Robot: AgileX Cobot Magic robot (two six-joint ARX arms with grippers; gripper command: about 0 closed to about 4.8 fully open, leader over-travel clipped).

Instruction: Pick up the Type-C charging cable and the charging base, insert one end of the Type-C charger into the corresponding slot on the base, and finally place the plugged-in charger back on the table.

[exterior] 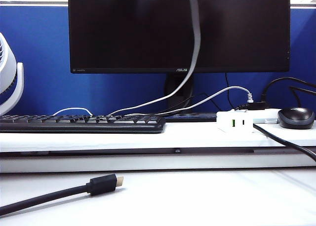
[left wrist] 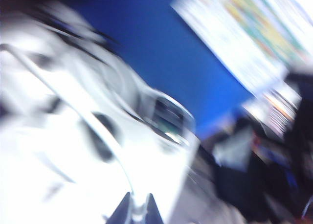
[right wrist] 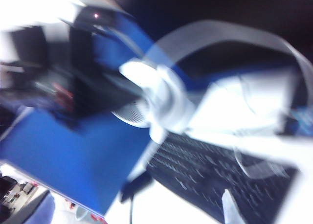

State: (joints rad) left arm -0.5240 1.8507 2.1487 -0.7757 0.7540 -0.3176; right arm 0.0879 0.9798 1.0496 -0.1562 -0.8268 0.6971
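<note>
The charging base (exterior: 234, 121), a small white block with a green-lined port, stands on the raised shelf of the table (exterior: 197, 196), to the right. A thin white loop of the Type-C charging cable (exterior: 73, 109) shows behind the keyboard. Neither gripper appears in the exterior view. In the blurred left wrist view, my left gripper (left wrist: 137, 212) is shut on a thin white cable (left wrist: 98, 131) that runs away from the dark fingertips. In the blurred right wrist view, my right gripper (right wrist: 146, 216) is open and empty. Both fingertips show, one at the lower left and one over the keyboard.
On the shelf are a black keyboard (exterior: 81, 123), a monitor (exterior: 177, 28), a black mouse (exterior: 295, 117) and a power strip (exterior: 266, 116) with black and greyish cables. A thick black cable with a gold-tipped plug (exterior: 103, 184) lies on the lower table. A white fan (exterior: 10, 78) stands far left.
</note>
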